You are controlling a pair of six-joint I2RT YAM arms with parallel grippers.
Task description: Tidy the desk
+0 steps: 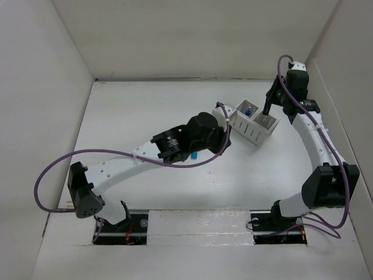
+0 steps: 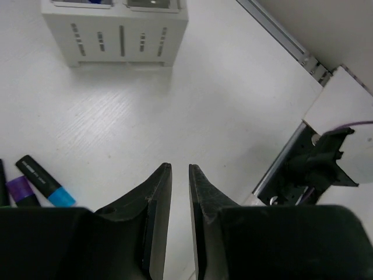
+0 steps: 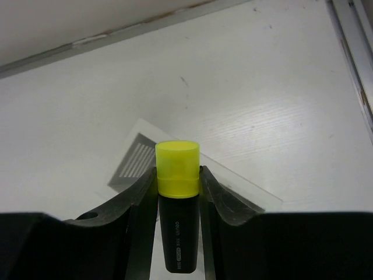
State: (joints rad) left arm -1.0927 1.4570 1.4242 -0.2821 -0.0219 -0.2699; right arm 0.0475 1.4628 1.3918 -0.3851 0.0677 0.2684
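desk (image 1: 134, 111), flat matte wht top, metal rail (image 2: 274, 30) 1 edge

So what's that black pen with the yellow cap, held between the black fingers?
The black plastic highlighter with a translucent yellow cap has faint pale print along its barrel. The right gripper clamps it, one finger either side where cap meets barrel, cap pointing away from the wrist. Beyond it lies the white slotted box on the desk; whether they touch is unclear.
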